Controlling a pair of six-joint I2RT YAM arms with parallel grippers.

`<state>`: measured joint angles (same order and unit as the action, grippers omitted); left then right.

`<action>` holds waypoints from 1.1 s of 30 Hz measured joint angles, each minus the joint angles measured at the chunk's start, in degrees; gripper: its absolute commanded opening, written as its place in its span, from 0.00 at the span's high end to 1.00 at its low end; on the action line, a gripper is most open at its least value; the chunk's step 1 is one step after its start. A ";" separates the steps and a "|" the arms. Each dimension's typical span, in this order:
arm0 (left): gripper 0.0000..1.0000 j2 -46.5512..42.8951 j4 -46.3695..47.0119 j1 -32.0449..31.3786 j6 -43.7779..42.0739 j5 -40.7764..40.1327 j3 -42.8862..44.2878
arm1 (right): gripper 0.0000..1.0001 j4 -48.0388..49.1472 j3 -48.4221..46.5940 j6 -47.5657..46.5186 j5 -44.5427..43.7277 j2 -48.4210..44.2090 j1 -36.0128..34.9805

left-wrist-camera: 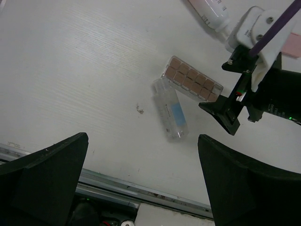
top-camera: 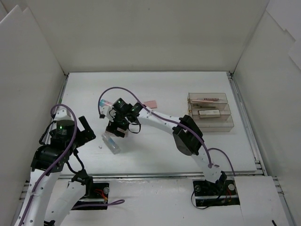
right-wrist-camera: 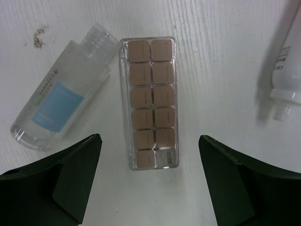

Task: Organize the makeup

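Note:
The brown palette (right-wrist-camera: 149, 103) lies flat on the table, straight ahead between my right gripper's (right-wrist-camera: 148, 188) open fingers and just beyond their tips. A clear bottle with a blue label (right-wrist-camera: 59, 106) lies touching its left side. A pale pink bottle (right-wrist-camera: 287, 80) lies to the right. In the top view my right gripper (top-camera: 117, 130) hovers over the palette and hides it; the clear bottle (top-camera: 111, 142) lies just in front. My left gripper (top-camera: 88, 131) is open and empty, left of the bottle (left-wrist-camera: 170, 109) and palette (left-wrist-camera: 192, 79). A pink square (top-camera: 150, 103) lies behind.
The clear acrylic tiered box (top-camera: 225, 126) stands at the right, with thin pink pencils (top-camera: 207, 99) in its back tier and a small pale item (top-camera: 209, 112) in the middle tier. White walls surround the table. A metal rail (left-wrist-camera: 108, 181) runs along the near edge.

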<state>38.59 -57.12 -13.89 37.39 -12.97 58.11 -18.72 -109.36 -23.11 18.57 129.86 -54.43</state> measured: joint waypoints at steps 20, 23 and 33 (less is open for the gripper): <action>0.02 -3.48 -4.57 0.02 0.33 -0.70 2.12 | 0.75 -1.22 -3.37 -0.87 -8.68 6.71 -1.92; 0.03 -3.48 -4.57 0.02 0.31 -0.70 2.12 | 0.95 -0.59 -3.37 -1.01 -10.03 6.69 -1.97; 0.03 -1.84 -2.34 0.00 0.15 -0.09 2.10 | 1.00 -2.21 -0.70 -2.40 -11.10 2.36 1.03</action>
<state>36.75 -59.46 -13.89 37.54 -13.06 60.20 -20.93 -110.06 -25.52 7.46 132.22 -53.41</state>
